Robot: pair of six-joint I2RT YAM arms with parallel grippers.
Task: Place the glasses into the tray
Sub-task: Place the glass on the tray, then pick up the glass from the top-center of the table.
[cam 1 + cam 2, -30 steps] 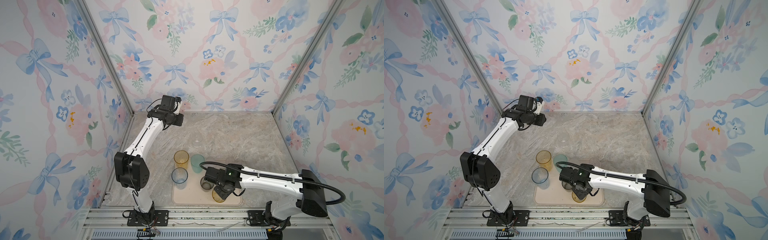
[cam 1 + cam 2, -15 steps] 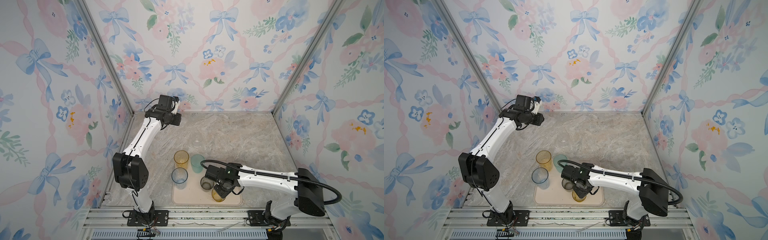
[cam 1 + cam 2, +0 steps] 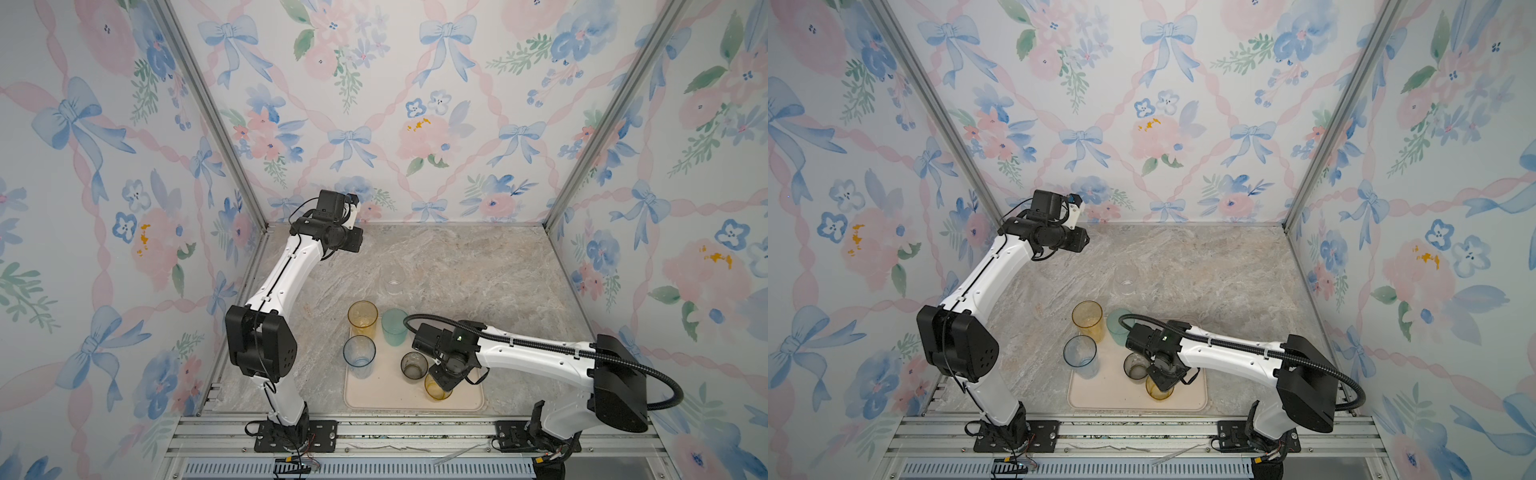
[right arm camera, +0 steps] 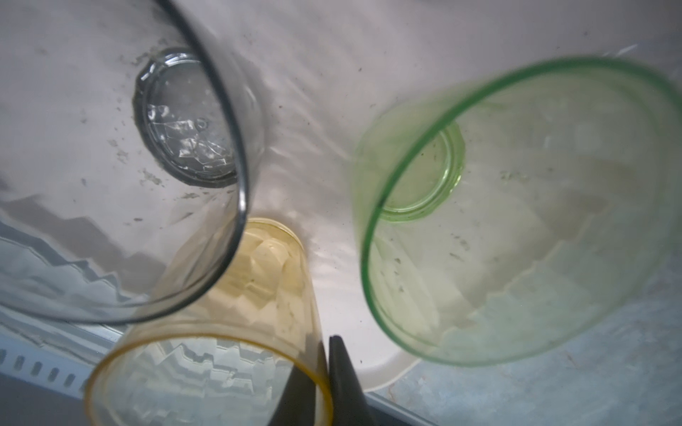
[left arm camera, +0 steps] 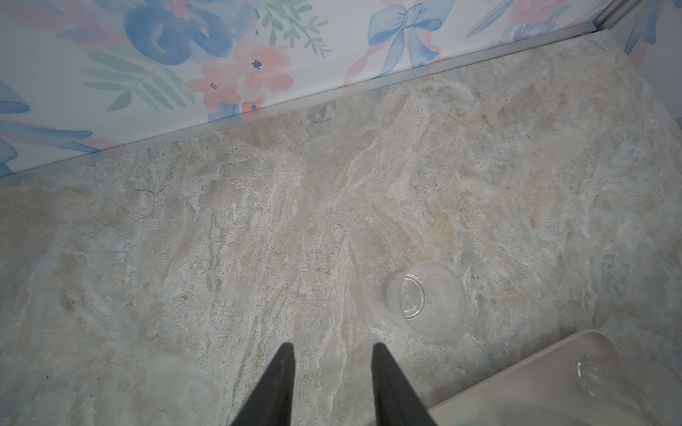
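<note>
The beige tray [image 3: 386,399] lies at the front. Standing in it are a tall amber glass [image 3: 363,318], a teal one [image 3: 394,326], a pale blue one [image 3: 359,361], a smoky grey one [image 3: 414,365] and a short amber one [image 3: 434,390]. My right gripper [image 4: 326,341] is opening to let go of the short amber glass [image 4: 236,295], its fingers still about the wall near the rim. A lime green glass [image 4: 516,221] stands beside it. A frosted glass [image 5: 428,298] stands on the table beyond the tray. My left gripper [image 5: 332,346] hangs open and holds nothing, well short of the frosted glass.
A small clear glass [image 5: 594,372] stands near the tray's far corner [image 5: 535,387]. The flowered back wall [image 5: 221,73] is close ahead of the left gripper. In both top views the right arm [image 3: 532,353] lies across the tray's right side.
The left arm's wrist has swung slightly to the left near the back wall. The right gripper and the short amber glass have hardly moved.
</note>
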